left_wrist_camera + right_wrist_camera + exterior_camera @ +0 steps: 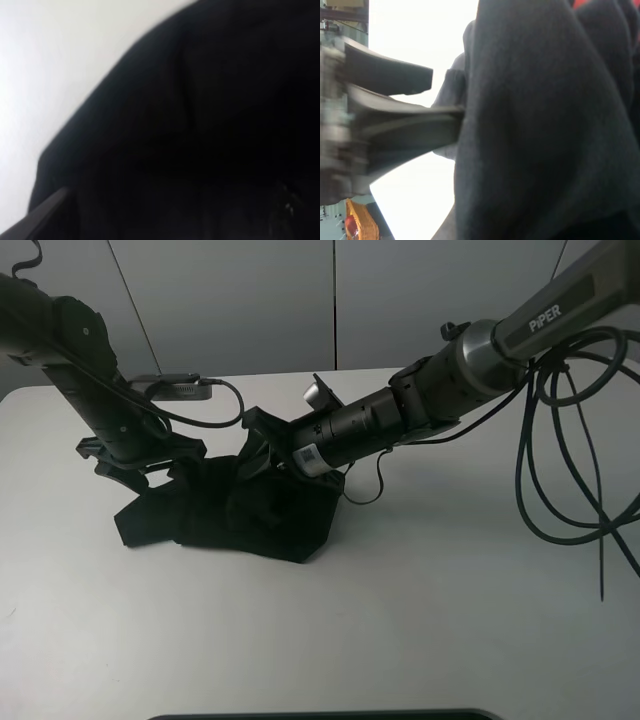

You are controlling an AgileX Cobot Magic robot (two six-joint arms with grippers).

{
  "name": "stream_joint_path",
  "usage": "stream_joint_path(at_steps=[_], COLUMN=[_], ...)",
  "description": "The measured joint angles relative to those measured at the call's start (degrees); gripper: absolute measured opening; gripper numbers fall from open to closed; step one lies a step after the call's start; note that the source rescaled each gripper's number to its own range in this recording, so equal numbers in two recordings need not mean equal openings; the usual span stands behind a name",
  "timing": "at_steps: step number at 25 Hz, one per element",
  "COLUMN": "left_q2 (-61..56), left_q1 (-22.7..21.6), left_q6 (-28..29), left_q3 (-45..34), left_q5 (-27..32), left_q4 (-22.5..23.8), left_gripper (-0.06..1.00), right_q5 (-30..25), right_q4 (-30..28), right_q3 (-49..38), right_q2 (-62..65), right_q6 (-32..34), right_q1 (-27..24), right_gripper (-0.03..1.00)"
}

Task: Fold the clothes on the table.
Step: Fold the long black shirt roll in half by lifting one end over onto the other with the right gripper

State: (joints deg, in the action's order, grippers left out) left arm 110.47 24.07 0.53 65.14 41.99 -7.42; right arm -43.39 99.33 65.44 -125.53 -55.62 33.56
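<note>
The black clothes (235, 512) lie bunched on the white table (450, 600), left of centre. My right gripper (262, 450) reaches across from the right and is shut on a raised fold at the heap's far edge. In the right wrist view its fingers (410, 125) pinch the black cloth (535, 130), and a bit of red print (592, 3) shows at the frame's edge. My left gripper (150, 468) stands open at the heap's far left side, low over the cloth. The left wrist view is filled with black fabric (210, 130), with one finger (45, 215) in a corner.
Black cables (570, 470) hang from the right arm over the table's right side. A dark edge (320, 714) runs along the front of the table. A wicker basket (357, 222) shows beyond the table in the right wrist view.
</note>
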Motion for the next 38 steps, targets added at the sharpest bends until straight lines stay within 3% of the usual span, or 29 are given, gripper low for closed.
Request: stream_joint_path(at_steps=[5, 7, 9, 11, 13, 15, 19, 26, 29, 34, 38], left_q2=[-3.28, -3.67, -3.80, -3.85, -3.85, -3.85, -3.85, -3.85, -3.85, -3.85, -3.85], left_q1=[0.00, 0.00, 0.00, 0.00, 0.00, 0.00, 0.00, 0.00, 0.00, 0.00, 0.00], left_q6=[-0.53, -0.53, -0.53, -0.53, -0.53, -0.53, -0.53, -0.83, -0.83, -2.41, -6.27], left_q3=[6.79, 9.69, 12.20, 13.51, 14.04, 14.04, 14.04, 14.05, 14.05, 14.05, 14.05], left_q5=[4.60, 7.18, 9.15, 10.00, 10.12, 10.20, 10.34, 10.34, 10.34, 10.34, 10.78], left_q4=[0.00, 0.00, 0.00, 0.00, 0.00, 0.00, 0.00, 0.11, 0.11, -0.74, -5.46], left_gripper=[0.99, 0.99, 0.99, 0.99, 0.99, 0.99, 0.99, 0.99, 0.99, 0.99, 0.99], right_q5=[0.12, 0.12, -0.21, -1.71, -4.13, -5.04, -5.23, -6.36, -3.44, 6.10, 13.36], right_q4=[0.00, 0.00, 0.09, 0.22, 0.22, 0.22, 0.44, -0.63, -6.49, -25.54, -40.61], right_q3=[0.00, 0.00, 0.00, 0.00, 0.80, 2.24, 3.49, 3.49, 3.49, 1.51, -2.92], right_q2=[0.00, 0.00, 0.00, -0.12, -0.12, -0.12, -0.12, 5.03, 10.01, 17.15, 20.10], right_q6=[-0.27, -1.84, -4.03, -5.96, -7.06, -8.74, -13.27, -16.41, -16.28, -9.62, -1.09], right_q1=[0.00, 0.00, 0.00, 0.00, 0.12, 0.99, 3.99, 4.36, 4.36, 4.36, 4.36], right_gripper=[0.08, 0.13, 0.31, 0.61, 0.77, 0.77, 0.65, 0.75, 0.75, 0.75, 0.91])
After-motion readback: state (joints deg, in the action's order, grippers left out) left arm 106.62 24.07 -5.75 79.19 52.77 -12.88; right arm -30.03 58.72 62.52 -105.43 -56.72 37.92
